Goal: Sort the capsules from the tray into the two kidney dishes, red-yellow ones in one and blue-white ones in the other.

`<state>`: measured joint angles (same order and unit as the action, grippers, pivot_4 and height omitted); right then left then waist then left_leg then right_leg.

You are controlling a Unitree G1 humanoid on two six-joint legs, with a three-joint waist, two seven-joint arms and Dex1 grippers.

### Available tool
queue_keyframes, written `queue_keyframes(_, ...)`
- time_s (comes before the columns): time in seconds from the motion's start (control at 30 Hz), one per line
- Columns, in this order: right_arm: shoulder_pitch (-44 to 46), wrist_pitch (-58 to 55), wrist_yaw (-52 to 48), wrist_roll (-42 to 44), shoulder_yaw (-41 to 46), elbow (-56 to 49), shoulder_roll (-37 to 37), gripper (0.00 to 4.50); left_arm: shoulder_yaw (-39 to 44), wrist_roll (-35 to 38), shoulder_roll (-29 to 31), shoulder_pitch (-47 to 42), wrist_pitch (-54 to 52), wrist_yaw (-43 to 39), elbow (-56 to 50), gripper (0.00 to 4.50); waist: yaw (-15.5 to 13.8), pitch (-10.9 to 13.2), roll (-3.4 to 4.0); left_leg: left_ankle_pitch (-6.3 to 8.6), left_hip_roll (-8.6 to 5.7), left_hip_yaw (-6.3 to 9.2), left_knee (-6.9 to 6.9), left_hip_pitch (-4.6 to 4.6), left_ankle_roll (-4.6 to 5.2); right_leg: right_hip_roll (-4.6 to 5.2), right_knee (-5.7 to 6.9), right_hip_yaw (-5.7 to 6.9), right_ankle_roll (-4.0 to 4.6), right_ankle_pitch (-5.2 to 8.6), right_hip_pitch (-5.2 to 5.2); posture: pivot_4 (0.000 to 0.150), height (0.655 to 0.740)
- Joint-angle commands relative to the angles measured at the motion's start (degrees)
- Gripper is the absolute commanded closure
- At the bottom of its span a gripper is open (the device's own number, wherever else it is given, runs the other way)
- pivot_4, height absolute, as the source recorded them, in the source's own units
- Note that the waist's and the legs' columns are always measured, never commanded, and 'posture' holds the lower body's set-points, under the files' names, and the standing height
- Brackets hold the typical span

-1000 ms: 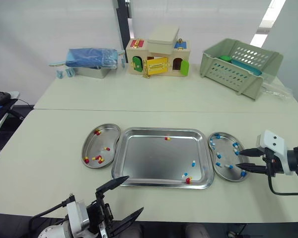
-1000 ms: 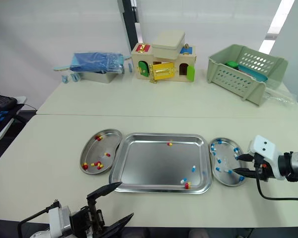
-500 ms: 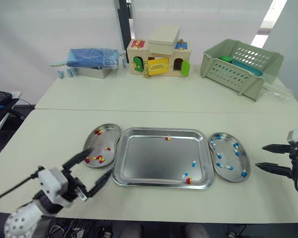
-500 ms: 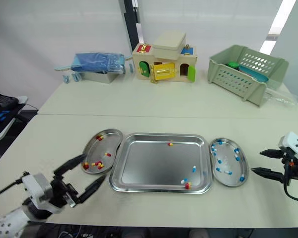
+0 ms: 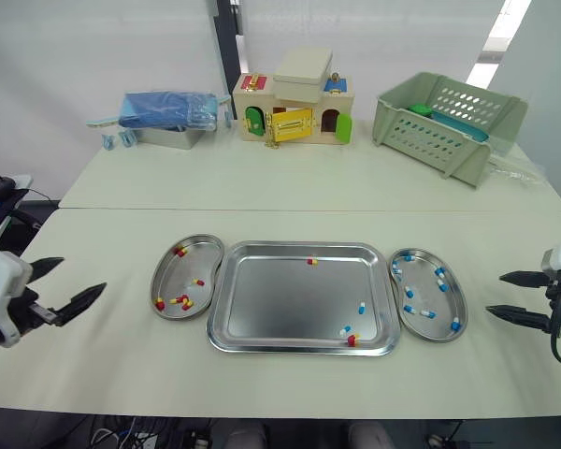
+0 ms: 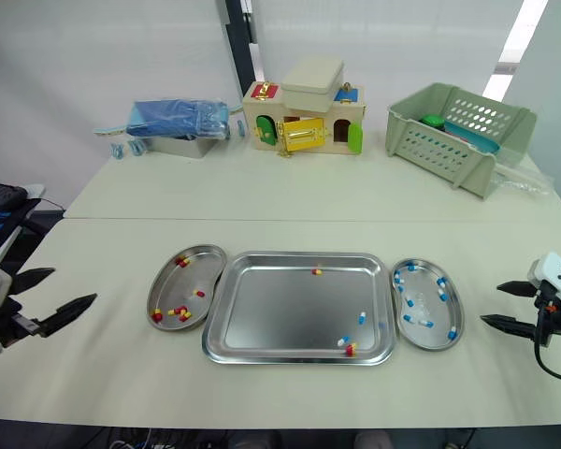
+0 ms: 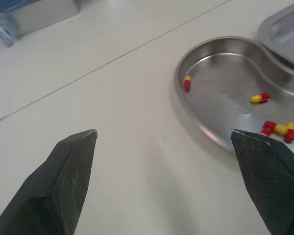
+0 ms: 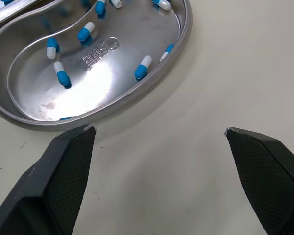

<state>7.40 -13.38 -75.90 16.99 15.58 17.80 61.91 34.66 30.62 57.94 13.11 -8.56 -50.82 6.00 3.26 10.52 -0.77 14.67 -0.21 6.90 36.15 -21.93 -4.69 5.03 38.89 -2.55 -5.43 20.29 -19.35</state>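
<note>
The steel tray (image 5: 280, 297) lies at the table's middle and holds two red-yellow capsules (image 5: 311, 261) (image 5: 352, 340) and two blue-white capsules (image 5: 362, 307) (image 5: 344, 330). To its left, the left kidney dish (image 5: 182, 269) holds several red-yellow capsules (image 7: 260, 98). On the other side, the right kidney dish (image 5: 425, 295) holds several blue-white capsules (image 8: 143, 67). My left gripper (image 5: 79, 277) hangs open and empty well left of the left dish. Open and empty too, my right gripper (image 5: 496, 293) sits just right of the right dish.
Along the back of the table stand a blue-covered metal box (image 5: 168, 117), a wooden toy house (image 5: 296, 98) and a green plastic basket (image 5: 449, 117). A seam (image 5: 355, 210) runs across the table behind the dishes.
My left gripper swung from the table's front edge near the tray out to the far left. My right gripper drew back from the right dish, then held still.
</note>
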Motion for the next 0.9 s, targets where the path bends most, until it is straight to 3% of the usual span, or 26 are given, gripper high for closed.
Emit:
queue_keyframes(0.03, -0.02, 2.12, 0.90, 0.15, 1.14, 0.22, -0.24, 0.03, 1.54, -2.27, 2.90, -2.52, 1.14, -3.63, 6.79, 0.00, 0.01, 0.00, 0.00, 0.00, 0.01, 0.00, -0.01, 0.00, 0.00, 0.00, 0.00, 0.00, 0.00, 0.00, -0.01, 0.150, 0.7400)
queue_keyframes(0.3, -1.71, 3.07, 2.62, 0.87, 2.29, -0.29, -1.08, 0.03, -2.02, -6.59, 4.58, -9.49, 4.09, -8.06, 15.89, 0.00, 0.02, 0.01, 0.00, 0.00, 0.01, -0.01, -0.03, -0.01, 0.00, 0.00, 0.02, 0.00, 0.00, 0.00, -0.04, 0.150, 0.7400)
queue_keyframes(0.9, -2.56, 2.98, 4.24, 1.40, 3.51, -0.91, -1.55, 0.03, -3.58, -8.21, 2.62, -13.23, 7.02, -12.29, 17.22, 0.00, 0.13, 0.02, 0.01, 0.00, 0.03, -0.01, -0.03, -0.01, 0.00, -0.01, 0.05, 0.00, 0.00, 0.00, -0.06, 0.150, 0.7400)
